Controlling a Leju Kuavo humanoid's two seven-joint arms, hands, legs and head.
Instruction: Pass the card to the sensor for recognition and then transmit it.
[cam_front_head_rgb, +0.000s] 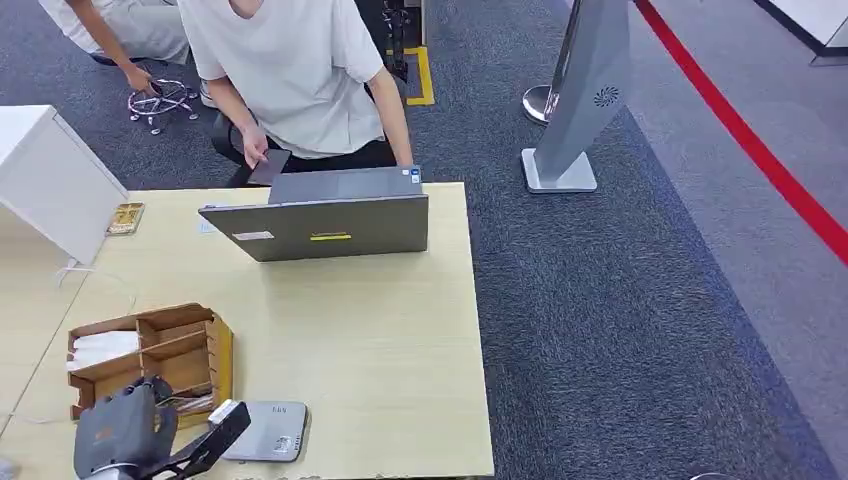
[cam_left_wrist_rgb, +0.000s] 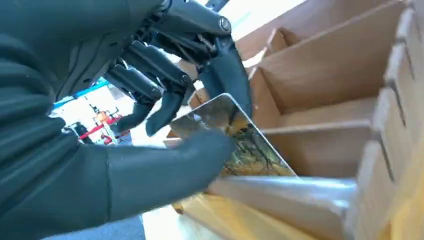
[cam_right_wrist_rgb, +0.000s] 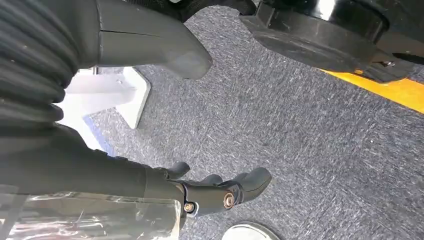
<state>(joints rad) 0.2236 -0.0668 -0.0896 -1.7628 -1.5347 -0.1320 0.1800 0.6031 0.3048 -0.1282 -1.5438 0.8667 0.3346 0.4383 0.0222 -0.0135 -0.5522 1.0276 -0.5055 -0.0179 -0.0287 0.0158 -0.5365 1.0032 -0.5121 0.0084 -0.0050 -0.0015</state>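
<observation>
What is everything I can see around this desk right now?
Pale wooden table: one, light yellow, in front of the robot.
Open grey laptop: one, far side of the table, lid facing the robot.
Brown wooden divided box: one, near left of the table, white sheets in one compartment.
Flat grey card sensor: one, near edge, right of the box.
Shiny patterned cards: two, one held beside the box, one on the table by the white cabinet.
White cabinet: one, far left.
Grey slanted kiosk stand: one, on the carpet, right of the table.
People: two, white shirts, behind the laptop.
Left robot hand: dark, pinches the card.
Right robot hand: dark, hangs over the carpet, holds nothing.
</observation>
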